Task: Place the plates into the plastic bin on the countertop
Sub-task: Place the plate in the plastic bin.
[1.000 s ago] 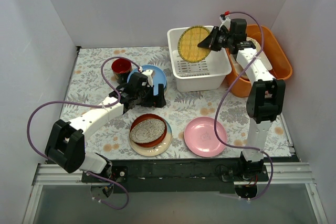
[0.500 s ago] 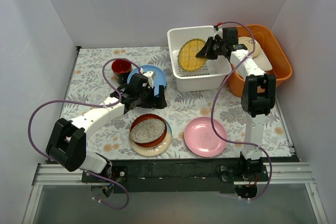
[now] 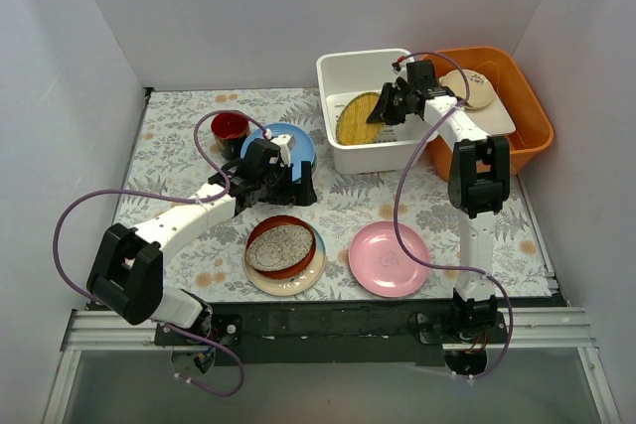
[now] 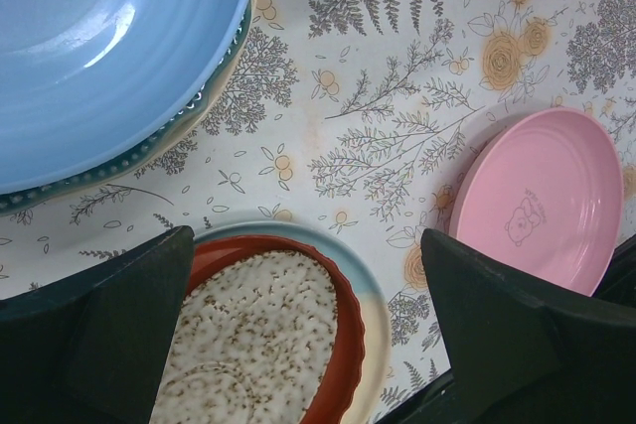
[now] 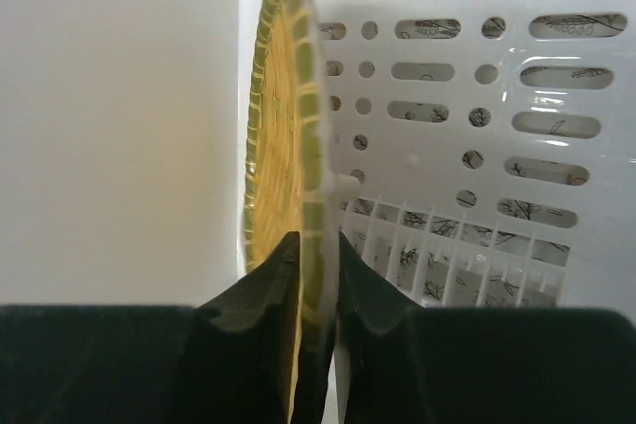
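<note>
My right gripper [image 3: 390, 108] is shut on the rim of the yellow woven plate [image 3: 358, 118], holding it tilted low inside the white plastic bin [image 3: 370, 156]. In the right wrist view the plate [image 5: 281, 136] stands edge-on between my fingers [image 5: 253, 295] over the slotted floor [image 5: 467, 186]. My left gripper [image 3: 298, 189] is open and empty, next to the light blue plate [image 3: 290, 138] stacked on a teal one [image 4: 119, 161]. The red-brown plate with the speckled dish [image 3: 281, 248] and a pink plate [image 3: 389, 258] lie on the patterned countertop [image 3: 179, 146].
A small dark-red cup [image 3: 230, 127] stands left of the blue plate. The orange tub [image 3: 517, 106] with beige dishes [image 3: 467, 88] sits right of the bin. White walls close in the back and sides.
My right gripper has lowered the yellow woven plate from above the bin down into it and tilted it flatter. The left arm has hardly moved.
</note>
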